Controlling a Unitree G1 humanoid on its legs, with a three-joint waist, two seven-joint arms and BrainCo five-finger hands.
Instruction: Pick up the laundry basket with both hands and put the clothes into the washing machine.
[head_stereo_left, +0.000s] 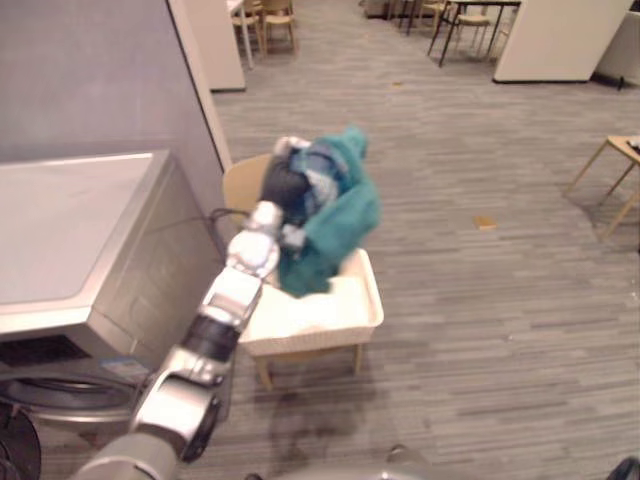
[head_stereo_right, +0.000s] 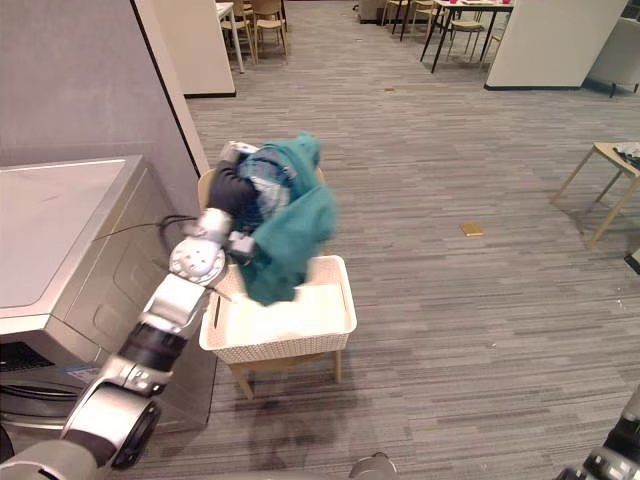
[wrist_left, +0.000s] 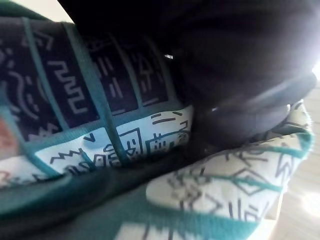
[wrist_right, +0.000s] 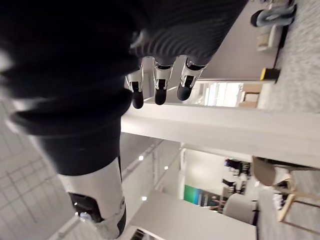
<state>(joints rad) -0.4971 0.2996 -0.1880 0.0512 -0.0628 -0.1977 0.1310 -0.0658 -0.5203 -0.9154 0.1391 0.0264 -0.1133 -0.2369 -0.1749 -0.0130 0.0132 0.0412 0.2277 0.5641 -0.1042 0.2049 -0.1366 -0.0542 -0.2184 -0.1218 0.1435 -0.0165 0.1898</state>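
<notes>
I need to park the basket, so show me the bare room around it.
Free: the washing machine's flat top, and the carpet right of the basket. Crowded: the gap between machine and basket, taken by the left arm; teal clothes hang from the left hand above the basket.

I'm looking at a grey plank floor with a grey wall on the left and a white partition at the far right. Wooden chairs and a dark-legged table stand far back. A wooden side table stands at the right edge, and a small brown scrap lies on the floor.
</notes>
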